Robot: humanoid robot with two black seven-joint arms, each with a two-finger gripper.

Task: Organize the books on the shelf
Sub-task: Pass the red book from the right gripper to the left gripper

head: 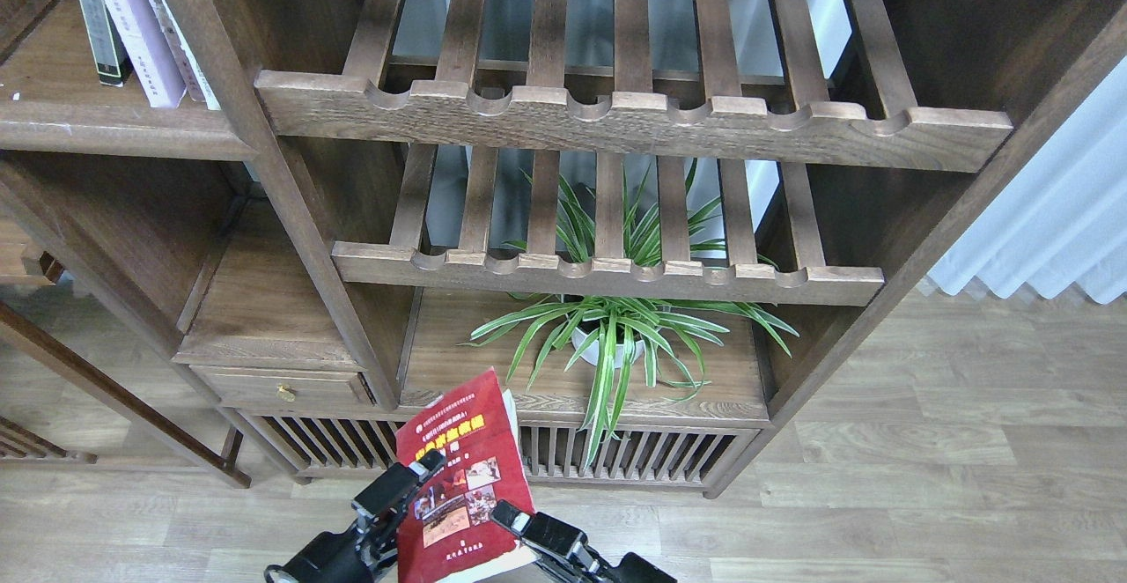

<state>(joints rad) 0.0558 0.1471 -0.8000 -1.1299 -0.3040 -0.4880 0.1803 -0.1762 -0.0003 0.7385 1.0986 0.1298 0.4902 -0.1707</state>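
Bookcase (290,213): the target shelf (114,125) lies at the far left, already carrying upright books (132,28) leaning right. The vertical post beside them narrows the entry, so a wide approach would likely strike it.

Red book (462,477): held near the bottom centre, well apart from the shelf, tilted, cover facing up. The long lift could let it slip or rotate.

Left gripper (414,477) and right gripper (515,521): each touches one book edge; whether the jaws are clamped or merely pressing cannot be told. Uneven pressure would likely drop the book onto the floor
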